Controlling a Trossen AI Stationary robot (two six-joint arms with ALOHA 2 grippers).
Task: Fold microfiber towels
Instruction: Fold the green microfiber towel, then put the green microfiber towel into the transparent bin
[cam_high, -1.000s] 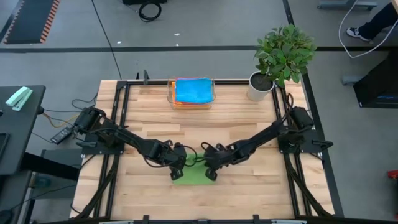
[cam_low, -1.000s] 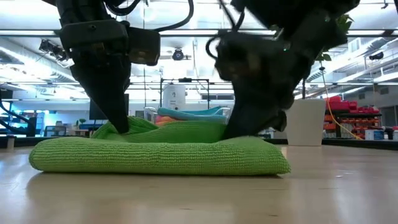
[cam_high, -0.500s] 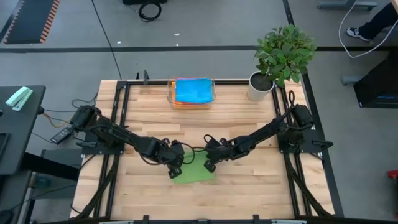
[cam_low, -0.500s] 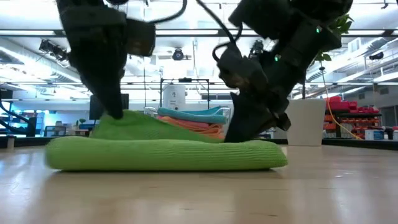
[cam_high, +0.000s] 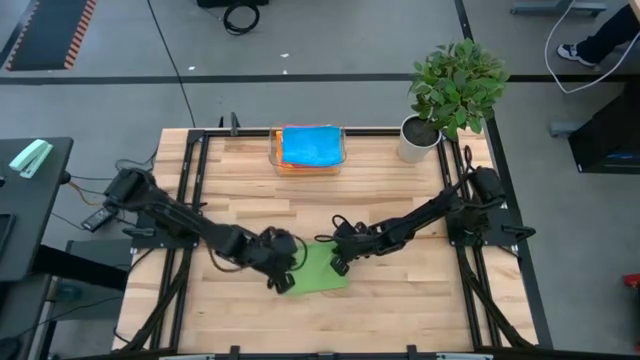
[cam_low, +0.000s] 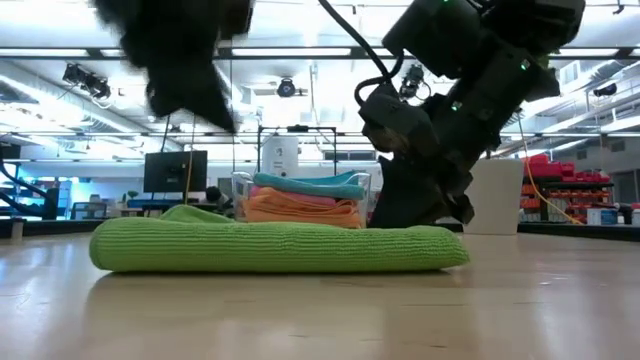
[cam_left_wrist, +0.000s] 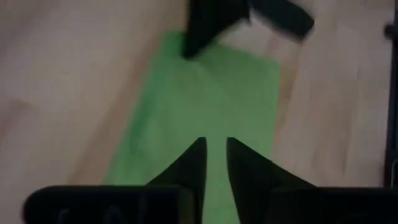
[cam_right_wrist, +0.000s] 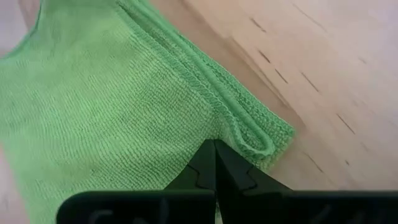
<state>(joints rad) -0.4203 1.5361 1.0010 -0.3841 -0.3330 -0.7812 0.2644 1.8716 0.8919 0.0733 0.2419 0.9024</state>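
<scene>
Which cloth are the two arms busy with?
Start at the wooden table and look to its near middle, between the two dark arms. The green cloth lies there folded flat, alone; the other cloths sit stacked in a clear tray at the far edge.

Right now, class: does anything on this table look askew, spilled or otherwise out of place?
Nothing spilled or damaged. The green towel lies folded but skewed to the table's edges, and one corner shows a small loop of hem bulging out. The stacked towels in the clear tray look neat.
</scene>
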